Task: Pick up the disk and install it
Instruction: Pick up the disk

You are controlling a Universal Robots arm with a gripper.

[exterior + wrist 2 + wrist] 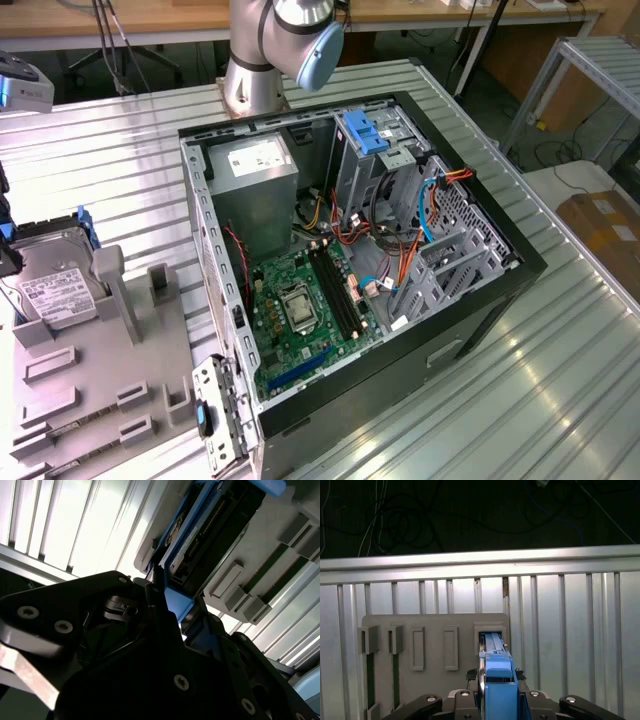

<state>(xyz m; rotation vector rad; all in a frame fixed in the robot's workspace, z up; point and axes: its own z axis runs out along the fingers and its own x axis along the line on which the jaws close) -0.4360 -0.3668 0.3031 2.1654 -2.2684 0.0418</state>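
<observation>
The disk [50, 285] stands on edge in a slot of the grey fixture [100, 370] at the exterior view's left, its white label facing out and blue rails along its edges. My gripper [6, 250] is at that view's left edge, mostly cut off. In the first wrist view the gripper [497, 676] straddles the disk [495, 647], with dark fingers [472, 674] pressed on both sides of the blue rail. The second wrist view shows the disk [210, 525] seated in the fixture [280, 510], gripper [177, 605] closed around its blue end.
An open computer case [500, 290] lies at the table's middle, with motherboard, cables, a grey power supply box [255, 170] and a blue bracket [365, 130] on its drive cage. The arm's base [250, 80] stands behind it. The table [560, 380] is ribbed metal.
</observation>
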